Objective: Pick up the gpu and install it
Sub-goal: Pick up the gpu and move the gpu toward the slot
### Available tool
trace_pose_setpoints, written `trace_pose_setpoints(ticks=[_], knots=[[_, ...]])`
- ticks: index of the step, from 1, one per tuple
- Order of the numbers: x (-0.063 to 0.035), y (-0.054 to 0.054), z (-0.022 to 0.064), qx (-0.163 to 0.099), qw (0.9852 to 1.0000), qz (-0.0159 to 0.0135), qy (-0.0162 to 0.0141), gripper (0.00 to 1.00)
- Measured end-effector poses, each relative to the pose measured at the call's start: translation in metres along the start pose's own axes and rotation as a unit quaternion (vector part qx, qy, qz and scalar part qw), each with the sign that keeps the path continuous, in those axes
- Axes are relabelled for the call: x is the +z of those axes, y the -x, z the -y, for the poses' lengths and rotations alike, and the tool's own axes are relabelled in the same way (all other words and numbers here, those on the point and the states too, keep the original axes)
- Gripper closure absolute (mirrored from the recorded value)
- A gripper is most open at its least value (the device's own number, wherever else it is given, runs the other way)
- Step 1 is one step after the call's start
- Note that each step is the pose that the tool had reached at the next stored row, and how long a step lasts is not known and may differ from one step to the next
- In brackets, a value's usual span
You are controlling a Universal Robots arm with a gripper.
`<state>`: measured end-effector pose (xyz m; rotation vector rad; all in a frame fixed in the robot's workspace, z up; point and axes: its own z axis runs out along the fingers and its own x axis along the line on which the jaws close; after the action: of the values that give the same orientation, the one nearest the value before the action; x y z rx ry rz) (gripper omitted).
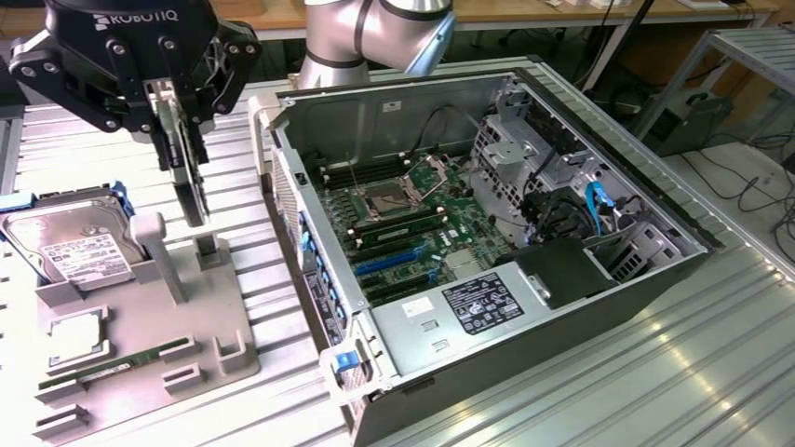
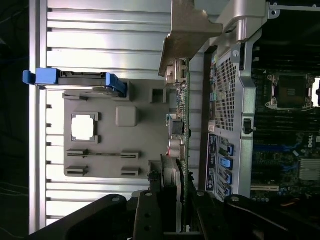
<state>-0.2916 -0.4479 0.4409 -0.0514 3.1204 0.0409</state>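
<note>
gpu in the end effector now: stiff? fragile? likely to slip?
The flat green gpu card hangs straight, edge-on, below the end effector, so probably stiff. Exposed components and its silver metal bracket suggest fragile and end-heavy; gripped at one edge, it may pivot.

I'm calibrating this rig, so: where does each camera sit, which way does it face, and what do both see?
Exterior view: off the arm, above, looking down at the open computer case and gray tray; shows the arm and gripper holding the gpu.
Wrist view: on the wrist, looking down past the fingers along the gpu's edge.
Shared: gpu, gray tray, computer case.
</note>
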Motion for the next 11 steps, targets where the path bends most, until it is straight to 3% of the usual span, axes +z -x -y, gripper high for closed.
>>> trace_pose_setpoints(ticks=[11], knots=[[0.0003, 0.0088, 0.0003, 0.000, 1.0000, 0.0001, 0.0000, 0.72]])
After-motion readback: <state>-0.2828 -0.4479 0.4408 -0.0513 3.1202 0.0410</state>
